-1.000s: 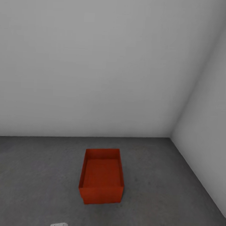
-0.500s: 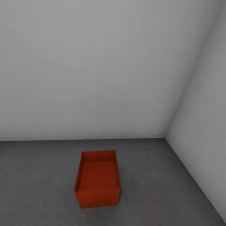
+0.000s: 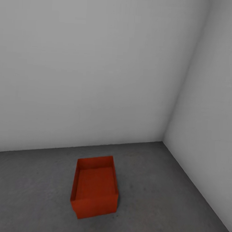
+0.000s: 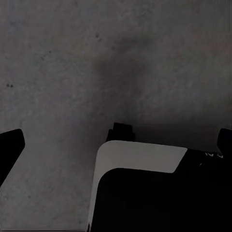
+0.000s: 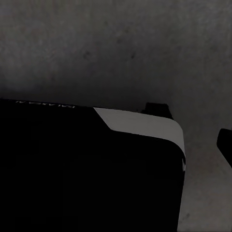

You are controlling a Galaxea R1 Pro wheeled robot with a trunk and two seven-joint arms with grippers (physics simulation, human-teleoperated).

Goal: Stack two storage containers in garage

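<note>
Container: one red-orange open-top bin (image 3: 95,186) is seen in the head view, set on the dark grey concrete floor (image 3: 165,201) of the garage, near the corner where two plain pale walls (image 3: 98,70) meet; it stands apart from both walls.
Contents: nothing is seen inside the bin, and nothing is stacked on it.
Progress: the first half is judged done, one bin being placed on the floor; a second bin must yet be brought from the living room and set on top.
Arms: both wrist cameras are pointed down at the concrete, with dark and white parts of the robot's body (image 4: 145,159) seen beneath, so the arms are judged to hang low beside the body.
Grippers: nothing is seen held; how far either pincer is parted cannot be told.
</note>
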